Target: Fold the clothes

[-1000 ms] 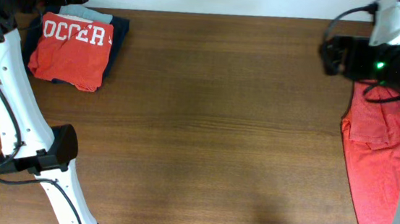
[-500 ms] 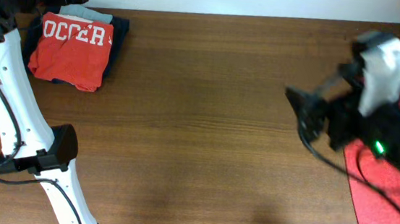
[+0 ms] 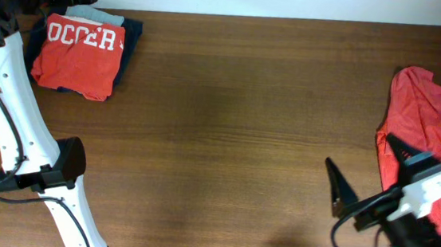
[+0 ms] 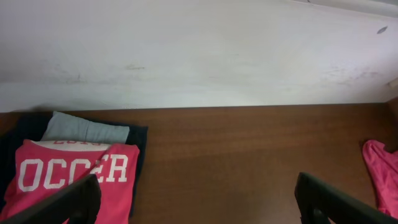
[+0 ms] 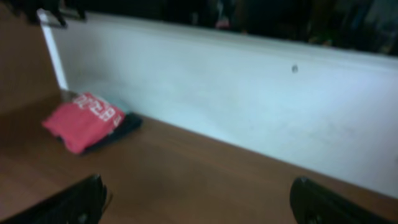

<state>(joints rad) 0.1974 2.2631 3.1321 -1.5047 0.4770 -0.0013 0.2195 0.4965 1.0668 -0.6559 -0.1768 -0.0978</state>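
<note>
Wooden table (image 3: 236,125) is showing the folding job partway done, with one shirt finished and one waiting.

At the far-left corner, by the white wall (image 4: 199,56), a folded T-shirt (image 3: 78,55) is lying neatly squared with its white block letters facing up. It is resting on a dark blue garment (image 3: 132,40) and a grey garment (image 4: 87,130). At the right edge a loose T-shirt (image 3: 436,126) of the same orange-red is lying rumpled and unfolded, so spreading and folding it is likely what remains. The right gripper (image 3: 359,156) is hovering over bare wood just beside that loose shirt, jaws spread wide, gripping and touching nothing. The left gripper (image 4: 198,202) is hanging near the folded pile, equally wide and empty.
</note>
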